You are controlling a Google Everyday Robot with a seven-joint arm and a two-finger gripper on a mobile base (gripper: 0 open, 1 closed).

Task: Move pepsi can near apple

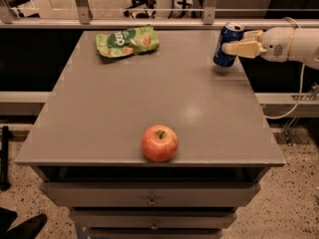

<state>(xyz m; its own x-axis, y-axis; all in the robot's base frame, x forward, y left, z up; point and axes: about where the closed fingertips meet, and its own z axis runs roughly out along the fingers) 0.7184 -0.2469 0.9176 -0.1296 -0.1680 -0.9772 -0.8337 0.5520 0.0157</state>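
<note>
The pepsi can (227,46), dark blue with a silver top, is tilted in my gripper just above the far right edge of the grey table (124,113). My gripper (234,41) reaches in from the right at mid-can height, closed around the can, with the white arm (291,44) behind it. The apple (159,143), red-orange with a short stem, sits near the table's front edge, well apart from the can.
A green crinkled snack bag (127,40) lies at the far left of the table. A metal railing (149,21) runs behind the far edge. Drawers (149,200) are below the front edge. A cable (294,103) hangs at the right.
</note>
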